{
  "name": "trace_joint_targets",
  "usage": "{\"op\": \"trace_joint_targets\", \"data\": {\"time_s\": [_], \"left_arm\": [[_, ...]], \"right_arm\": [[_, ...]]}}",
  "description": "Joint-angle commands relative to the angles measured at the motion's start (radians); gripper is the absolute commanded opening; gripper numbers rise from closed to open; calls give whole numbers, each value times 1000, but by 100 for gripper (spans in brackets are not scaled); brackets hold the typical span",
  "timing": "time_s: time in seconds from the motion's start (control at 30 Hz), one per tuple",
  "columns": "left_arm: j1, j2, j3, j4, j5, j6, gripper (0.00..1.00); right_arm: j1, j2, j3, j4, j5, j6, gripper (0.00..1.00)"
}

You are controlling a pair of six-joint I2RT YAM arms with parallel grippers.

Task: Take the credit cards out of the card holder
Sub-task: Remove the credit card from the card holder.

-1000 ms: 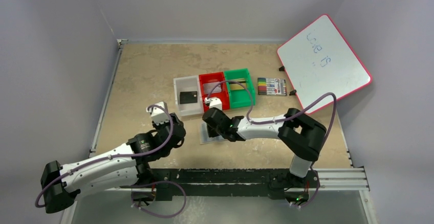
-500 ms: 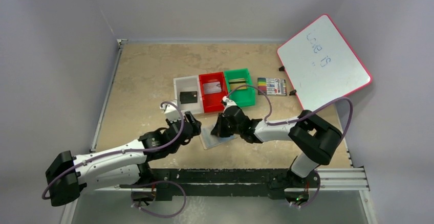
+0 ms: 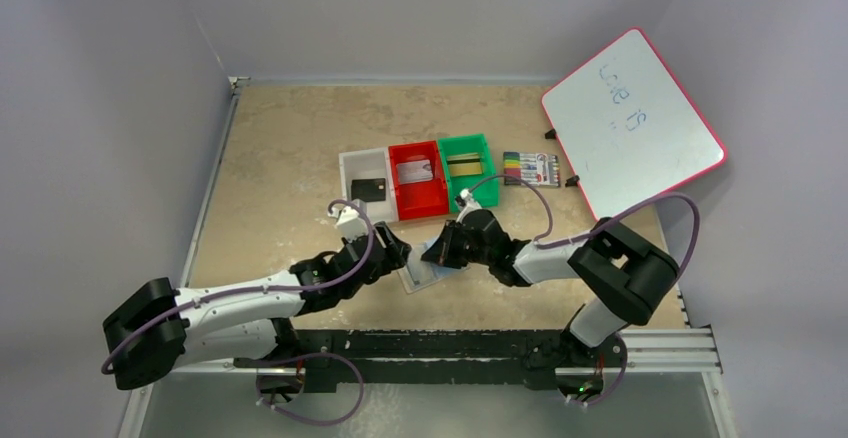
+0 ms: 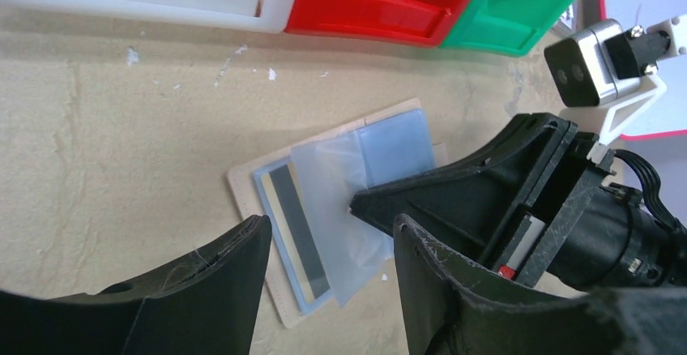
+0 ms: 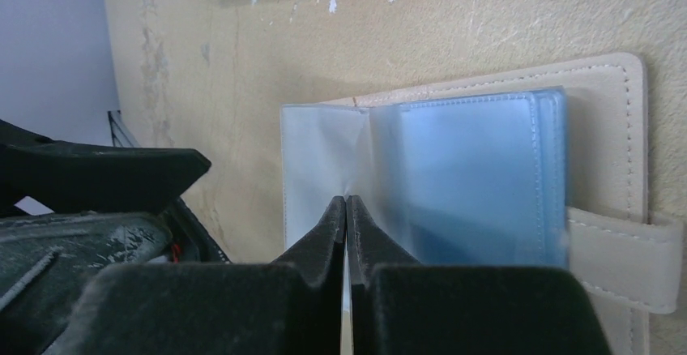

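Note:
The tan card holder (image 3: pixel 424 265) (image 4: pixel 258 178) (image 5: pixel 603 75) lies open on the table in front of the bins. A card with a dark stripe (image 4: pixel 293 224) sits in its left light-blue pocket. A clear sleeve page (image 4: pixel 336 209) (image 5: pixel 316 164) is folded out over the middle. My right gripper (image 3: pixel 447 250) (image 4: pixel 356 205) (image 5: pixel 347 201) is shut, its tips resting on the fold between the clear page and the blue pockets (image 5: pixel 474 177). Above the holder's left edge, my left gripper (image 3: pixel 397 255) (image 4: pixel 330 225) hovers open with the striped card between its fingers, apart from them.
Behind the holder stand a white bin (image 3: pixel 352 171), a red bin (image 3: pixel 432 202) and a green bin (image 3: pixel 484 188), each with a card in it. A marker pack (image 3: pixel 530 169) and a tilted whiteboard (image 3: pixel 630 123) are at the back right.
My left arm has swung right and forward to the card holder, its jaws wider. The right gripper has shifted right, staying shut on the holder's middle.

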Motion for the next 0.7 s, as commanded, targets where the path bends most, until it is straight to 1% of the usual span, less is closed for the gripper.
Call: {"op": "trace_joint_targets", "data": {"time_s": [0.0, 0.13, 0.37, 0.5, 0.57, 0.6, 0.63, 0.67], "left_arm": [[5, 16, -9, 130, 48, -23, 57], [6, 66, -17, 189, 89, -32, 57], [5, 155, -31, 283, 118, -65, 57], [5, 230, -19, 337, 149, -69, 56], [5, 269, -11, 375, 175, -69, 53], [5, 285, -6, 394, 187, -69, 50], [5, 299, -2, 414, 197, -69, 46], [5, 311, 4, 430, 204, -68, 43]], "right_arm": [[-32, 10, -14, 134, -92, 36, 0], [-43, 33, -28, 188, -121, 51, 0], [-66, 53, -36, 197, -142, 41, 0], [-74, 43, -42, 187, -147, 29, 0], [-76, 33, -39, 163, -139, 16, 0], [-77, 27, -38, 151, -137, 9, 0], [-77, 18, -37, 141, -136, 1, 5], [-77, 6, -37, 130, -136, -8, 13]]}}
